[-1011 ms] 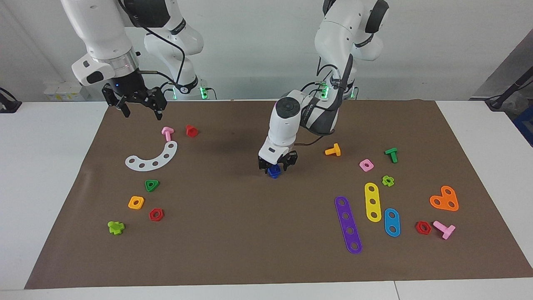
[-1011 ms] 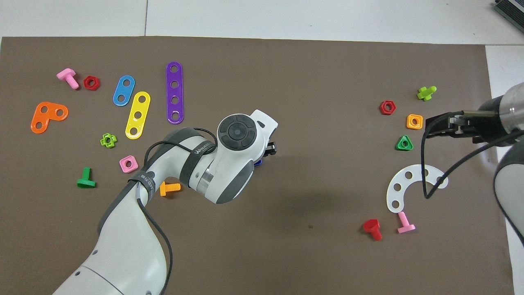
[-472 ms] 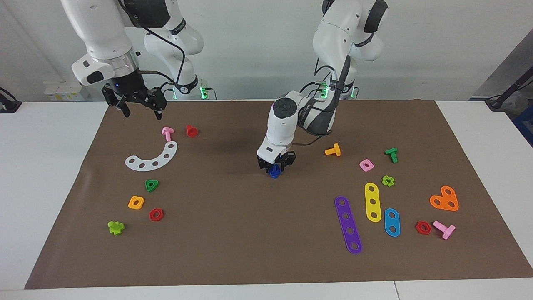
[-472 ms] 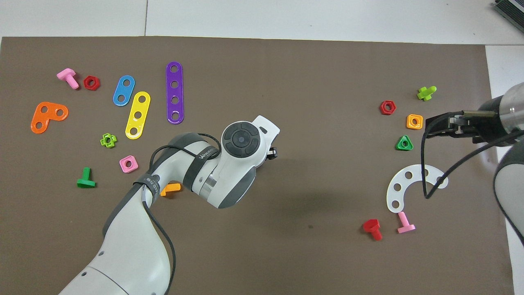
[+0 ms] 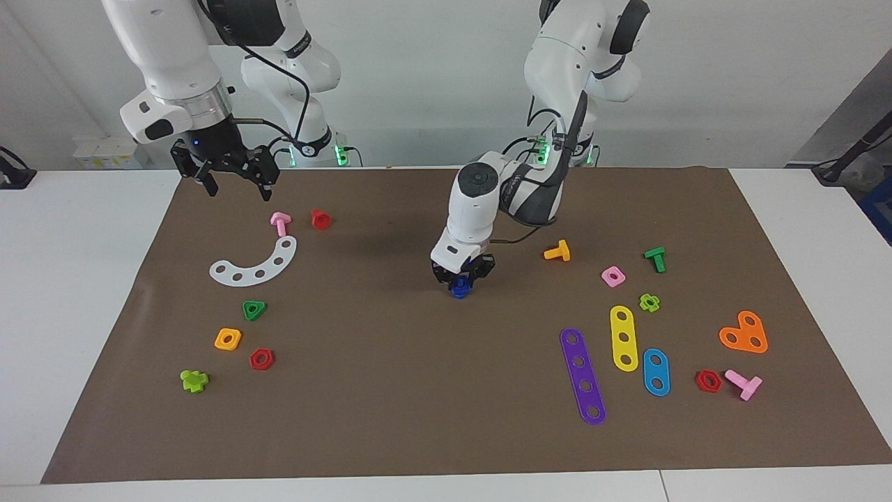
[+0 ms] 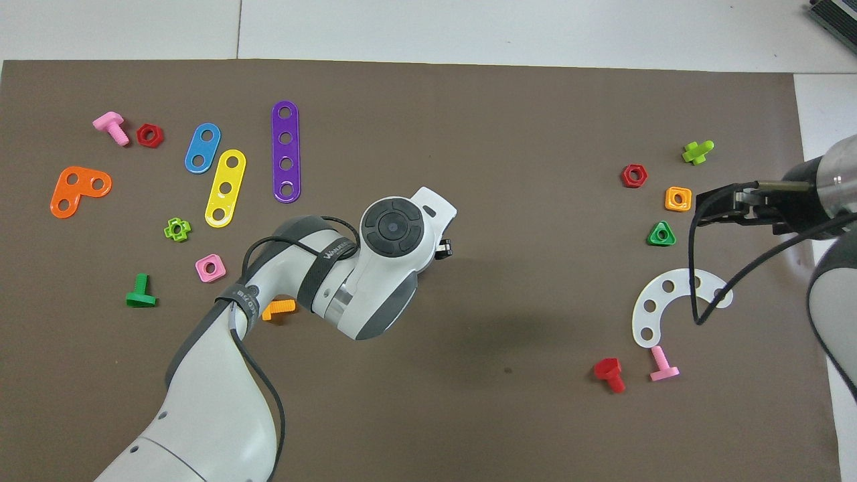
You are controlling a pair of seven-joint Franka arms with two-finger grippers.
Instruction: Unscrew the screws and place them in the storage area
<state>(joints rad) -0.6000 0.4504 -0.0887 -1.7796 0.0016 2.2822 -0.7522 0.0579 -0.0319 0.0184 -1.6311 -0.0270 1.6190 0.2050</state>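
The dark-blue screw (image 5: 458,288) stands on the brown mat (image 5: 390,390) at mid-table. My left gripper (image 5: 460,280) reaches straight down onto it and is shut on its top. In the overhead view my left hand (image 6: 395,234) hides the screw. The storage area (image 5: 296,310) is bare mat beside the white curved strip (image 5: 255,265), green triangular nut (image 5: 254,309), orange square nut (image 5: 228,339) and red hexagonal nut (image 5: 261,358). My right gripper (image 5: 233,180) is open and empty. It waits, raised, over the mat edge at the right arm's end.
A pink bolt (image 5: 280,223) and a red bolt (image 5: 320,219) lie near the white strip. An orange bolt (image 5: 557,251), a pink nut (image 5: 613,276), purple (image 5: 582,376), yellow (image 5: 624,337) and blue (image 5: 656,371) strips lie toward the left arm's end.
My left gripper's fingers closed on the blue screw, and the hand shifted slightly over it, now hiding it from overhead. The right arm has not moved.
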